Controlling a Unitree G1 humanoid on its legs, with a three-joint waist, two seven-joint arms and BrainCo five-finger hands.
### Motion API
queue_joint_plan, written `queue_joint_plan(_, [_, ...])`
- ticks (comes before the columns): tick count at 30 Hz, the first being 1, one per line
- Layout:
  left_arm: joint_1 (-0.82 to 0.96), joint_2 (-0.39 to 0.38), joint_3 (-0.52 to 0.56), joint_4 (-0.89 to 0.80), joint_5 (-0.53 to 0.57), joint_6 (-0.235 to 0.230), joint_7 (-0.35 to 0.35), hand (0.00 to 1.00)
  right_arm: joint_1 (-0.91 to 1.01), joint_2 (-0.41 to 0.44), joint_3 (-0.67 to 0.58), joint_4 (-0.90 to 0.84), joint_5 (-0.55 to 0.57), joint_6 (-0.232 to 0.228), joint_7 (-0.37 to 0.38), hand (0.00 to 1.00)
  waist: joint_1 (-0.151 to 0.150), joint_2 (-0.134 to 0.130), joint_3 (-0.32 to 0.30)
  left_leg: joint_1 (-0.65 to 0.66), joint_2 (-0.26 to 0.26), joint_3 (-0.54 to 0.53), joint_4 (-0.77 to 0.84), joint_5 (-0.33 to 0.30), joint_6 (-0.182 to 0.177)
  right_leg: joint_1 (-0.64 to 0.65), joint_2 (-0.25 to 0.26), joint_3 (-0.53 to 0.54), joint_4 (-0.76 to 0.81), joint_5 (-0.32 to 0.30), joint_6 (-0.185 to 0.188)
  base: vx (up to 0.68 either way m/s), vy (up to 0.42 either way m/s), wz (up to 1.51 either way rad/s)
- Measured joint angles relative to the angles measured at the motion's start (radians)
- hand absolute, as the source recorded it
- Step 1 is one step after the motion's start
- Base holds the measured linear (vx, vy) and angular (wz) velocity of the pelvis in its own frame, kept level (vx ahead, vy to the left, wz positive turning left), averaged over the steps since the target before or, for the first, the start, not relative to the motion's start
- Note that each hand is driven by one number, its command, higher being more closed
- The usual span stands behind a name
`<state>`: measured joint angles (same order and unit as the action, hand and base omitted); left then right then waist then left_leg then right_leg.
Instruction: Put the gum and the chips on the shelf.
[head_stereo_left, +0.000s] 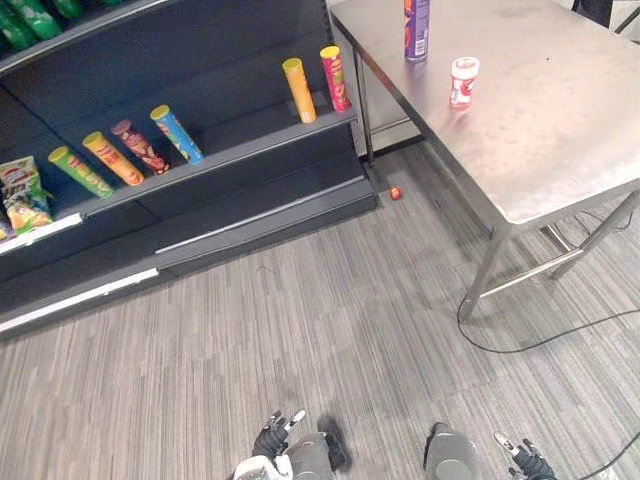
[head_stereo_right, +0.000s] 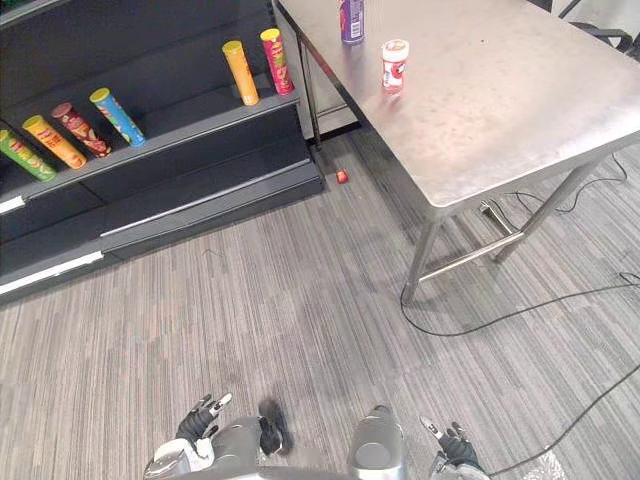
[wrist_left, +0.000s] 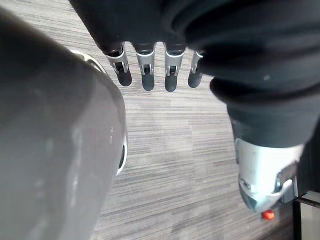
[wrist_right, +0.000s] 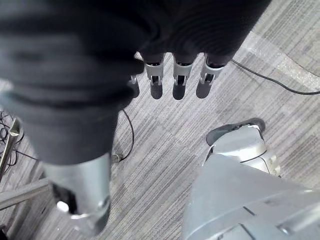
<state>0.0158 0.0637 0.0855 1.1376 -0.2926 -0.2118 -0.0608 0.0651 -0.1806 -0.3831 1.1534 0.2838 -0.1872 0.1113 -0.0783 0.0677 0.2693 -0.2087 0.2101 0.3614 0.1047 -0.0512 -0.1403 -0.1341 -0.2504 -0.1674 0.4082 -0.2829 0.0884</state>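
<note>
A white and red gum tub (head_stereo_left: 464, 80) stands on the steel table (head_stereo_left: 560, 130) at the upper right. Just behind it is a purple chips can (head_stereo_left: 417, 30), upright near the table's far edge. The dark shelf (head_stereo_left: 230, 140) runs along the upper left. My left hand (head_stereo_left: 272, 436) and right hand (head_stereo_left: 522, 458) hang low at the bottom of the eye views, far from the table. In the wrist views the left hand's fingers (wrist_left: 145, 70) and the right hand's fingers (wrist_right: 177, 75) point straight down over the carpet, open and holding nothing.
On the shelf stand several chip cans: yellow (head_stereo_left: 299, 90) and pink (head_stereo_left: 335, 77) at its right end, and blue (head_stereo_left: 177, 133), brown (head_stereo_left: 142, 146), orange (head_stereo_left: 113, 158) and green (head_stereo_left: 80, 171) further left. A snack bag (head_stereo_left: 22, 195) sits at the far left. A small red object (head_stereo_left: 395, 193) lies on the floor by the table leg (head_stereo_left: 485, 275).
</note>
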Motion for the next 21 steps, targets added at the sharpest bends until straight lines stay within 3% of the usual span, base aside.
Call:
queue_joint_plan(1, [0.003,-0.003,0.001,0.003,-0.001,-0.003,0.002,0.00,-0.002,0.000,0.003,0.000,0.000,0.000,0.000,0.00,0.000,0.009,-0.002,-0.019,0.018,-0.015,0.007,-0.005,-0.005,0.003,0.002,0.016,0.000,-0.011,0.018,0.30,0.419,-0.52])
queue_joint_plan(2, [-0.001,-0.002,0.002,0.006,-0.001,-0.004,0.005,0.00,-0.005,-0.001,0.009,0.000,0.000,0.000,-0.001,0.00,0.001,0.012,0.000,-0.023,0.032,-0.003,0.051,0.039,-0.001,0.019,0.000,0.050,-0.005,-0.027,0.046,0.40,0.513,-0.60])
queue_joint_plan(4, [0.003,0.004,0.009,0.009,-0.001,-0.004,0.009,0.00,-0.001,0.021,0.020,0.003,-0.003,0.001,0.002,0.00,0.004,-0.013,-0.023,-0.019,0.011,0.057,0.133,0.022,0.035,0.070,-0.028,0.101,-0.081,-0.029,0.056,0.37,0.396,-0.41])
queue_joint_plan(5, [0.008,0.015,0.006,0.010,-0.001,-0.004,0.011,0.00,0.006,0.038,0.020,0.002,-0.009,0.002,0.003,0.00,0.001,-0.035,-0.048,-0.035,-0.018,0.067,0.181,-0.035,0.063,0.089,-0.050,0.133,-0.108,-0.023,0.060,0.46,0.294,-0.01])
queue_joint_plan(6, [0.009,0.031,-0.001,0.012,0.001,-0.003,0.013,0.00,0.016,0.059,0.017,0.003,-0.011,0.004,0.004,0.00,0.001,-0.067,-0.070,-0.041,-0.066,0.075,0.200,-0.072,0.077,0.103,-0.083,0.140,-0.118,0.005,0.072,0.55,0.350,0.07])
queue_joint_plan(7, [0.009,0.034,-0.002,0.014,0.001,-0.003,0.013,0.00,0.017,0.065,0.014,0.004,-0.011,0.006,0.004,0.00,0.000,-0.076,-0.078,-0.038,-0.084,0.082,0.204,-0.088,0.084,0.102,-0.101,0.155,-0.121,0.032,0.104,0.48,0.290,0.08])
queue_joint_plan(8, [0.009,0.039,-0.001,0.016,0.001,0.000,0.015,0.00,0.016,0.069,-0.001,0.004,-0.011,0.006,0.004,0.00,0.004,-0.077,-0.082,-0.013,-0.110,0.097,0.208,-0.103,0.098,0.096,-0.121,0.191,-0.090,0.068,0.107,0.46,0.320,-0.19])
queue_joint_plan(10, [0.014,0.031,-0.002,0.025,0.002,0.006,0.016,0.00,0.015,0.068,0.001,0.000,-0.011,0.006,0.004,0.00,0.010,-0.067,-0.089,0.057,-0.130,0.134,0.198,-0.122,0.127,0.042,-0.132,0.249,0.057,0.150,0.079,0.45,0.319,-0.36])
queue_joint_plan(12, [0.043,0.020,-0.032,0.025,0.005,0.008,0.015,0.00,0.021,0.068,0.033,-0.001,-0.012,0.008,0.003,0.00,0.002,-0.037,-0.101,0.182,-0.129,0.166,0.157,-0.124,0.131,-0.044,-0.127,0.246,0.286,0.371,0.027,0.50,0.321,-0.50])
queue_joint_plan(13, [0.049,0.020,-0.048,0.024,0.006,0.008,0.015,0.00,0.022,0.069,0.040,-0.001,-0.012,0.008,0.003,0.00,0.001,-0.026,-0.100,0.221,-0.131,0.176,0.129,-0.126,0.136,-0.074,-0.121,0.238,0.357,0.369,0.030,0.46,0.264,-0.53])
queue_joint_plan(14, [0.051,0.025,-0.064,0.025,0.009,0.012,0.015,0.00,0.020,0.075,0.040,-0.003,-0.012,0.008,0.003,0.00,0.000,-0.025,-0.097,0.296,-0.144,0.181,0.076,-0.127,0.137,-0.134,-0.117,0.195,0.512,0.330,0.018,0.29,0.141,-0.37])
queue_joint_plan(15, [0.047,0.028,-0.086,0.024,0.022,0.014,0.015,0.00,0.020,0.075,0.040,-0.007,-0.012,0.009,0.002,0.00,0.000,-0.025,-0.096,0.357,-0.156,0.184,0.033,-0.128,0.138,-0.180,-0.117,0.117,0.628,0.250,-0.012,0.35,0.120,-0.25])
queue_joint_plan(17, [0.041,0.025,-0.104,0.020,0.030,0.018,0.015,0.00,0.020,0.076,0.040,-0.019,-0.012,0.008,0.003,0.00,-0.003,-0.022,-0.093,0.406,-0.157,0.189,0.002,-0.128,0.138,-0.231,-0.115,-0.024,0.684,0.148,-0.052,0.31,0.045,-0.09])
queue_joint_plan(19, [0.028,0.017,-0.106,0.020,0.032,0.021,0.014,0.00,0.015,0.075,0.050,-0.045,-0.012,0.006,0.003,0.00,-0.003,-0.020,-0.074,0.442,-0.140,0.207,0.006,-0.128,0.138,-0.269,-0.092,-0.218,0.591,0.078,-0.084,0.35,-0.057,-0.07])
queue_joint_plan(20, [0.025,0.015,-0.099,0.021,0.033,0.024,0.013,0.00,0.012,0.075,0.060,-0.047,-0.012,0.005,0.003,0.00,-0.004,-0.021,-0.067,0.456,-0.134,0.209,0.005,-0.129,0.135,-0.275,-0.072,-0.286,0.479,0.076,-0.090,0.47,-0.176,-0.01])
queue_joint_plan(21, [0.028,0.019,-0.085,0.019,0.040,0.025,0.010,0.00,0.015,0.078,0.085,-0.046,-0.019,0.005,0.003,0.00,-0.003,-0.042,-0.069,0.479,-0.142,0.229,0.002,-0.143,0.101,-0.253,-0.024,-0.368,0.164,0.169,-0.077,0.51,-0.213,-0.12])
